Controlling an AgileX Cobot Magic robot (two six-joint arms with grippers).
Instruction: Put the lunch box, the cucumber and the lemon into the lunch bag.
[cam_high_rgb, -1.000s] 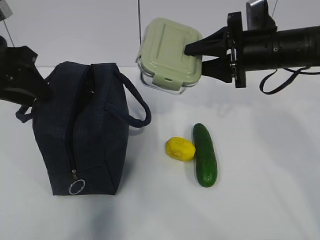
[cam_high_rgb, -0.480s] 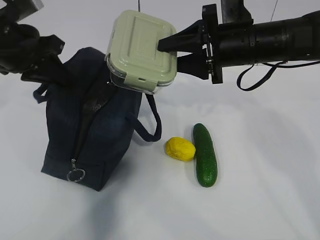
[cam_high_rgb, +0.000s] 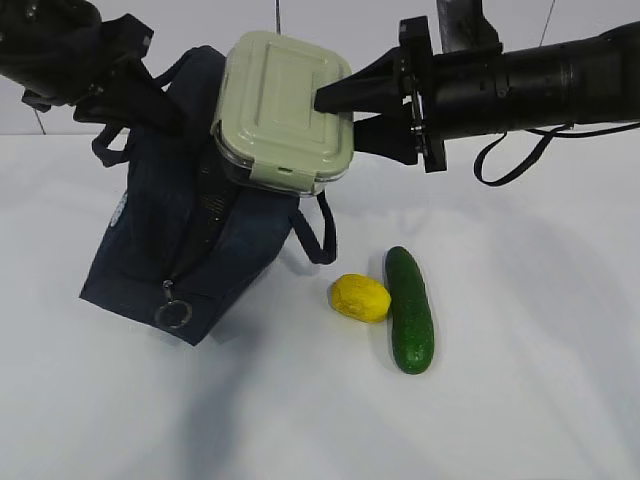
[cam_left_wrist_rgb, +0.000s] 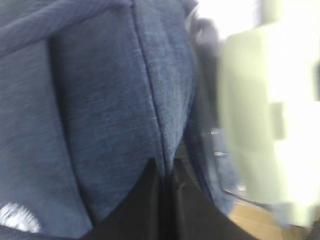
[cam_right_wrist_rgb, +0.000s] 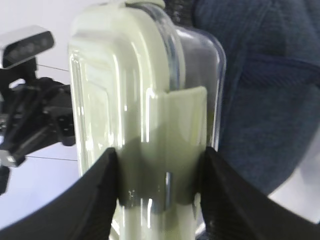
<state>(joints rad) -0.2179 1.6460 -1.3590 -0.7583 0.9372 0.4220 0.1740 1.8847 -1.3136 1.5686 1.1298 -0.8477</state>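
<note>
Your left pincer (cam_high_rgb: 150, 100) has just clamped the boxy navy fabric lunch bag (cam_high_rgb: 190, 260) and tilted it up; your right pincer (cam_high_rgb: 335, 110), clamped on the sage-green-lidded clear lunch box (cam_high_rgb: 285, 110), now hovers at its opening.

The right hand (cam_high_rgb: 335, 108) holds the lunch box (cam_high_rgb: 285, 108) over the tilted lunch bag (cam_high_rgb: 185, 245).

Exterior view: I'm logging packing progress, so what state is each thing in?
Sage-green-lidded clear lunch box: lid clipped, held tilted above the bag by right gripper.
Navy fabric lunch bag: tilted, pinched by shut left gripper.
Yellow lemon: on table.
Dark green cucumber: on table.
</note>
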